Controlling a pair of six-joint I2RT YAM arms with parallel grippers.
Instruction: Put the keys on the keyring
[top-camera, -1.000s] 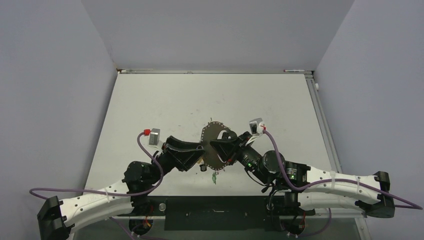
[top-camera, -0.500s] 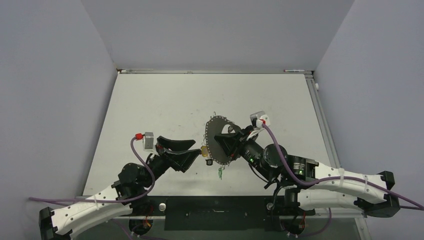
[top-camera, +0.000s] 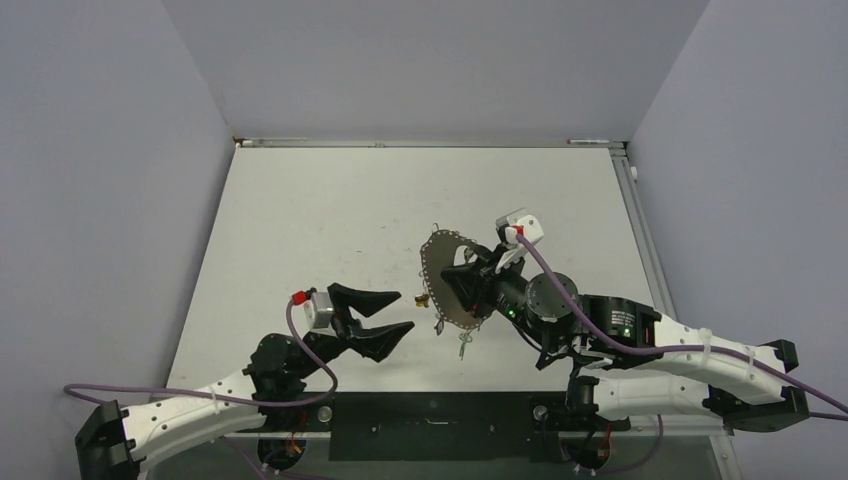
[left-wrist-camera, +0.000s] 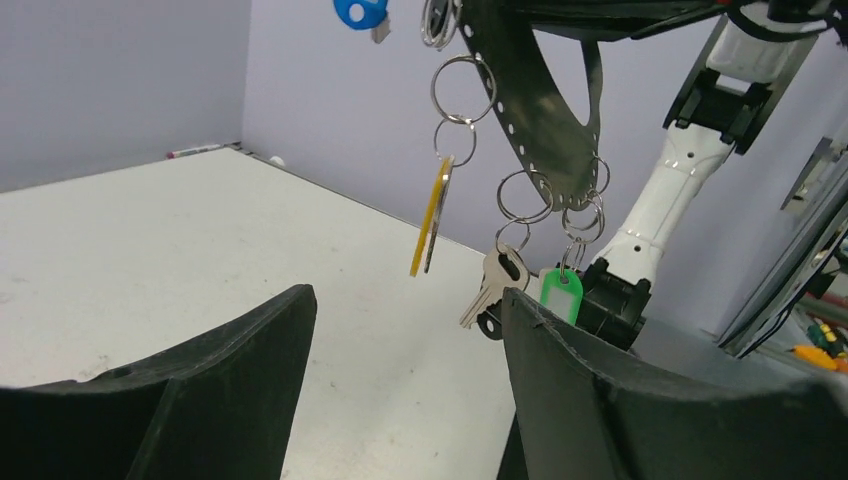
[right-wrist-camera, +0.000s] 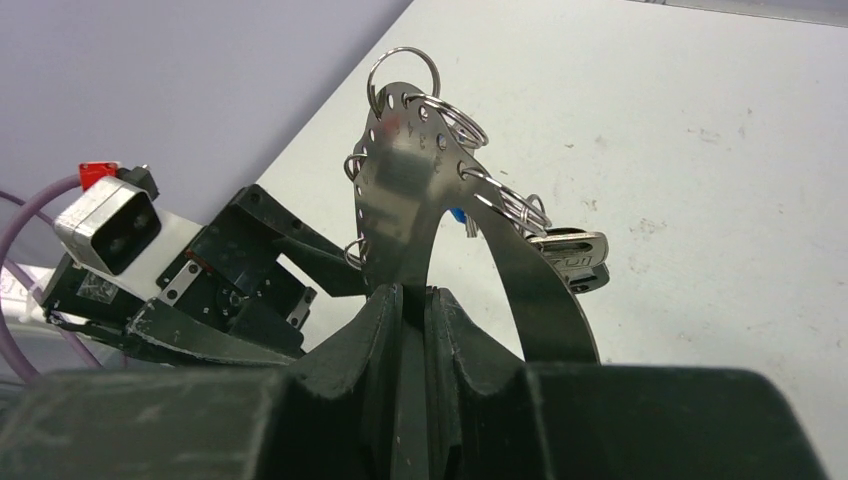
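My right gripper (top-camera: 464, 291) is shut on the right side of a dark metal plate (top-camera: 446, 266) with holes round its rim, held upright above the table; it also shows in the right wrist view (right-wrist-camera: 398, 190), clamped in the gripper (right-wrist-camera: 415, 300). Small silvery split rings (left-wrist-camera: 462, 88) hang from the holes. On them hang a yellow tag (left-wrist-camera: 431, 215), a silver key (left-wrist-camera: 489, 287), a green tag (left-wrist-camera: 560, 294) and a blue tag (left-wrist-camera: 358, 12). No large wire loop shows. My left gripper (top-camera: 404, 311) is open and empty, left of and below the plate, apart from it.
The white table (top-camera: 330, 210) is bounded by grey walls, with a metal rail (top-camera: 640, 230) along its right side. The left arm's wrist camera (right-wrist-camera: 108, 225) sits to the left of the plate in the right wrist view.
My left gripper has come down and stands open. My right gripper has carried the plate with its hanging keys to the right.
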